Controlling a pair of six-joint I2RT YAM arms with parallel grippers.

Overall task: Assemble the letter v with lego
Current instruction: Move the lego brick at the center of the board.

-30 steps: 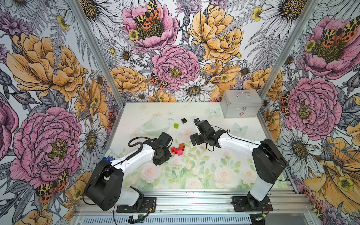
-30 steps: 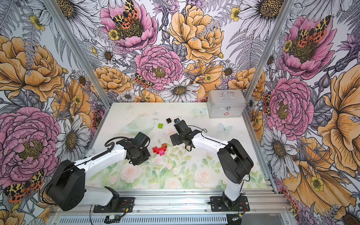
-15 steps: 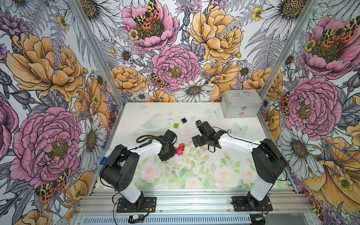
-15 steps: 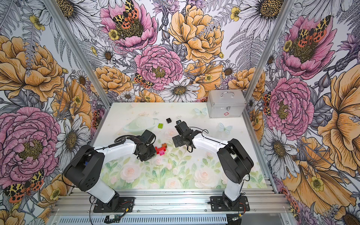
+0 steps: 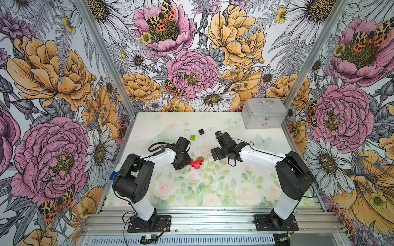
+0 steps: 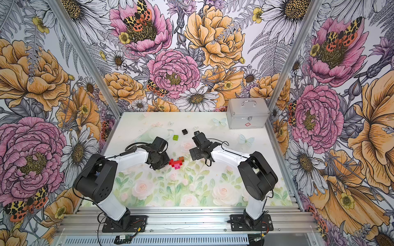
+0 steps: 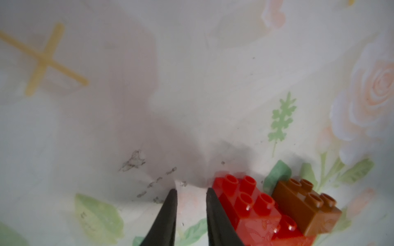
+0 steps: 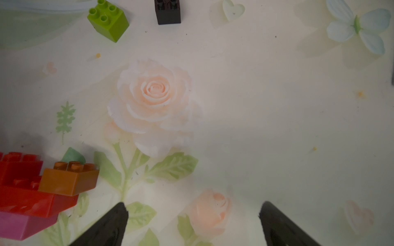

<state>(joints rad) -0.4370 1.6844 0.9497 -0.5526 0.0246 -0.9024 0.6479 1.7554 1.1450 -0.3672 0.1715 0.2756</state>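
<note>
The partly built letter v (image 5: 196, 164) (image 6: 176, 163) lies mid-table: a pink brick (image 8: 21, 225) under a long red one (image 8: 21, 198), with a square red brick (image 7: 245, 202) and an orange-brown brick (image 7: 304, 204) (image 8: 68, 181) on top. My left gripper (image 5: 187, 163) (image 6: 166, 163) (image 7: 190, 191) is slightly open and empty, one finger against the square red brick's side. My right gripper (image 5: 216, 155) (image 6: 195, 154) (image 8: 191, 209) hovers open to the right of the figure, holding nothing. Loose lime-green (image 5: 193, 137) (image 8: 108, 21) and black (image 5: 201, 131) (image 8: 168, 12) lego bricks sit farther back.
A silver metal case (image 5: 264, 116) (image 6: 247, 116) stands at the back right corner. The flowered table mat (image 5: 213, 191) is ringed by patterned walls, with an aluminium rail along the front edge (image 5: 202, 217).
My left arm has swung its shoulder upright and brought its slightly open gripper rightwards up to the red brick. The right gripper has barely moved and stays open.
</note>
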